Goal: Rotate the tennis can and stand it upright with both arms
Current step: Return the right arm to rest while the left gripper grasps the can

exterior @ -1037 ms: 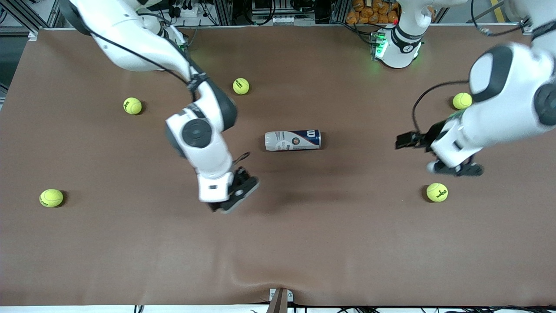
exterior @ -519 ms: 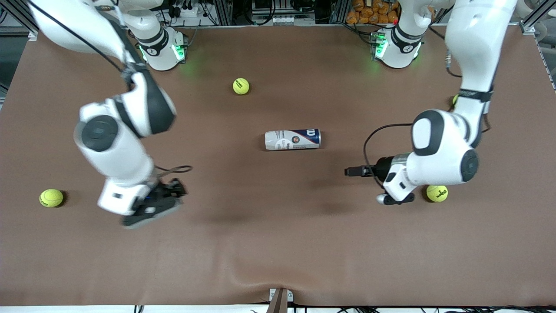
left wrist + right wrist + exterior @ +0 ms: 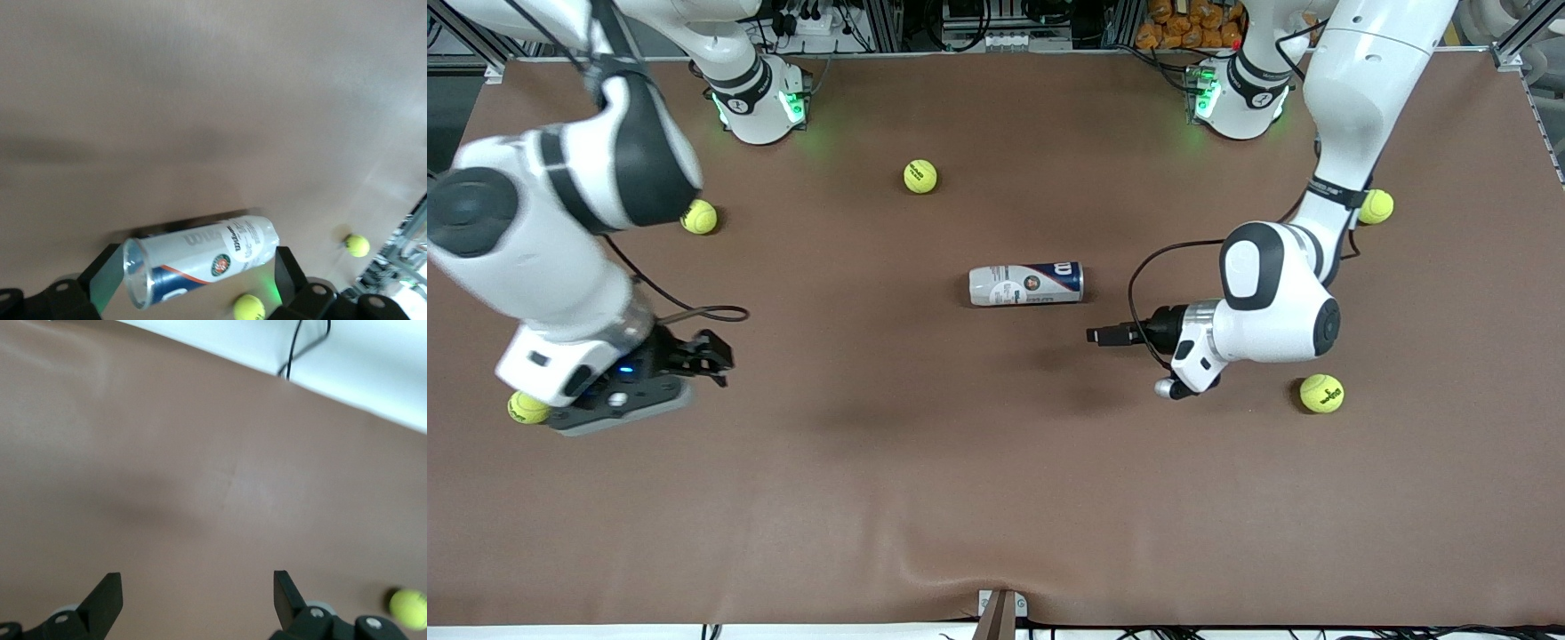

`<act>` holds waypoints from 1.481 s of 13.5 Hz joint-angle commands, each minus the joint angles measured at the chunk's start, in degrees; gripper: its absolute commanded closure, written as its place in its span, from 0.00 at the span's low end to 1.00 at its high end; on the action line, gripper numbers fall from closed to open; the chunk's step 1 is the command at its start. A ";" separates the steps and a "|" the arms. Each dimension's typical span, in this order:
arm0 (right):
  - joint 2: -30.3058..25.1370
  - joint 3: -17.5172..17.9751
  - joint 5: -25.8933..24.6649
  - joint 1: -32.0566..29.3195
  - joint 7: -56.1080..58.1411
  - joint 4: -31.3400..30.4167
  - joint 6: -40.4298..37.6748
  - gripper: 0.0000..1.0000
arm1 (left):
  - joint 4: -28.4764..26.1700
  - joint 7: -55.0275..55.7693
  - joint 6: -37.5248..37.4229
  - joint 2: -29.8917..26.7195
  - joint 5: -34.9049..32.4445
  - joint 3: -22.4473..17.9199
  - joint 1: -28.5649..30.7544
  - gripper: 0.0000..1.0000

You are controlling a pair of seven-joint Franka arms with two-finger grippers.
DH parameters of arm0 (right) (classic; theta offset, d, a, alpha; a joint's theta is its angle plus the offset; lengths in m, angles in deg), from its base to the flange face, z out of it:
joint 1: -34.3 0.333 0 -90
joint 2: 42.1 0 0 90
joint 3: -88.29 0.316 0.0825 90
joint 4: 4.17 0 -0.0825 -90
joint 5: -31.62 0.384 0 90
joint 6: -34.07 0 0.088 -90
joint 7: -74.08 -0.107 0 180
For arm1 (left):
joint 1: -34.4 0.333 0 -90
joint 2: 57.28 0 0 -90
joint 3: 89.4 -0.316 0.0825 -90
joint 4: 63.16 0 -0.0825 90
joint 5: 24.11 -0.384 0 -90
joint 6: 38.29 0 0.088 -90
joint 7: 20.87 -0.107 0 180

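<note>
The tennis can (image 3: 1026, 284) lies on its side in the middle of the brown table, navy end toward the left arm's end, white end toward the right arm's end. My left gripper (image 3: 1107, 335) is open and empty over bare table close to the can's navy end, apart from it. In the left wrist view the can (image 3: 200, 257) shows between the open fingers (image 3: 287, 273), rim end toward the camera. My right gripper (image 3: 707, 356) is open and empty over bare table toward the right arm's end, well away from the can; the right wrist view (image 3: 197, 581) shows only table between its fingers.
Several yellow-green tennis balls lie scattered: one (image 3: 920, 176) farther from the camera than the can, one (image 3: 699, 217) by the right arm's elbow, one (image 3: 527, 408) partly under the right hand, one (image 3: 1376, 206) and one (image 3: 1320, 393) by the left arm.
The right arm has swung away from the can toward its own end of the table. The left arm has moved in toward the can's navy end. The can has not moved.
</note>
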 commanded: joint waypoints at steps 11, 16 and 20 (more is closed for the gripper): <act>-16.52 -21.03 9.91 3.51 2.53 -3.38 -18.17 0.00 | -17.26 -27.77 2.91 -2.74 28.78 0.39 0.92 0.00; -22.60 -21.03 14.12 -1.07 2.01 -8.31 -22.12 0.00 | -19.02 -36.20 3.61 -0.11 35.28 0.39 0.30 0.02; -22.87 -20.42 14.13 -1.16 -1.84 -7.87 -23.71 0.00 | -20.16 -38.85 3.61 0.33 39.33 0.39 -0.40 0.14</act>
